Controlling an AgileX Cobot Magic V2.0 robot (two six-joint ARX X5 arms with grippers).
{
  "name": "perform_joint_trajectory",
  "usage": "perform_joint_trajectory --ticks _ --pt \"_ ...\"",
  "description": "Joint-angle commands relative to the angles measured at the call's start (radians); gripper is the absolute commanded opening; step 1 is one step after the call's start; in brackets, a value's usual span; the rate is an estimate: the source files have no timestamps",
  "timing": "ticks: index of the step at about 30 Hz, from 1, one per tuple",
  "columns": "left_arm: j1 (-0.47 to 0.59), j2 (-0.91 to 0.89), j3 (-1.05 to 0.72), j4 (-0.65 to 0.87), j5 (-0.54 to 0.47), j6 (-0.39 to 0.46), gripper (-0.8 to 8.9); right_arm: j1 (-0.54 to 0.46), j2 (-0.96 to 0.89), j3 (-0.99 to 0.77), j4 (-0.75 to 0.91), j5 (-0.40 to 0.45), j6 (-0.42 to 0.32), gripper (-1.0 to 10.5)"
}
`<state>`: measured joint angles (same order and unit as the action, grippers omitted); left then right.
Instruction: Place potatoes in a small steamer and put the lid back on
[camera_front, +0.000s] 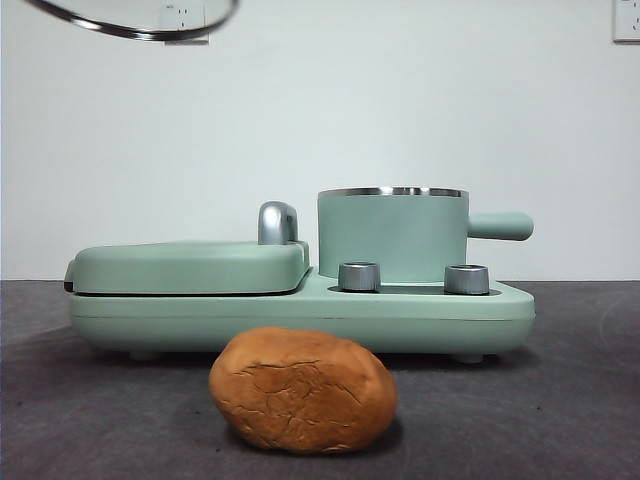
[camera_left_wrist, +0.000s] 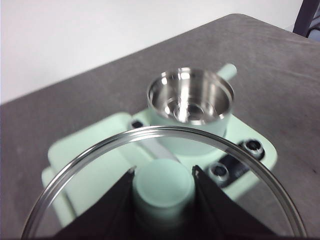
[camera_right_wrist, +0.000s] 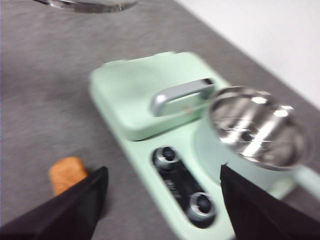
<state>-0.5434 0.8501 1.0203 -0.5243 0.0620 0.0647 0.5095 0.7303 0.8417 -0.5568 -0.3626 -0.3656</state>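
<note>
Mint-green steel-rimmed steamer pot (camera_front: 392, 236) stands uncovered; cracked orange-brown potato (camera_front: 303, 390) at its 7 o'clock; left gripper (camera_left_wrist: 163, 186) clamps the glass lid's knob (camera_left_wrist: 163, 182); right gripper (camera_right_wrist: 162, 187) gapes.

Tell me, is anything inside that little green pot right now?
Nothing: the left wrist view looks down into the small steamer and shows only its bare shiny steel bottom. The potato lies on the table in front of the appliance, and the left gripper holds the lid by its knob, raised above.

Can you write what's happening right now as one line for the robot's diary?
left claw: shut on lid, held high | right claw: open, above table | steamer: open, empty | potato: on table, in front
</note>
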Motion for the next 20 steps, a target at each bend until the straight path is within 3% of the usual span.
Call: perform_joint_trajectory --ticks 1,11,20 --pt "0.008 -0.086 -0.023 -0.021 -0.023 -0.048 0.16 0.066 0.063 0.017 0.007 0.002 0.018 3.6" --pt "0.023 -0.272 -0.042 -0.19 -0.109 -0.072 0.15 0.303 0.332 0.017 0.003 0.086 0.01 3.7" --pt "0.023 -0.298 -0.042 -0.275 -0.115 -0.086 0.15 0.406 0.551 0.017 0.101 0.116 0.015 3.8"
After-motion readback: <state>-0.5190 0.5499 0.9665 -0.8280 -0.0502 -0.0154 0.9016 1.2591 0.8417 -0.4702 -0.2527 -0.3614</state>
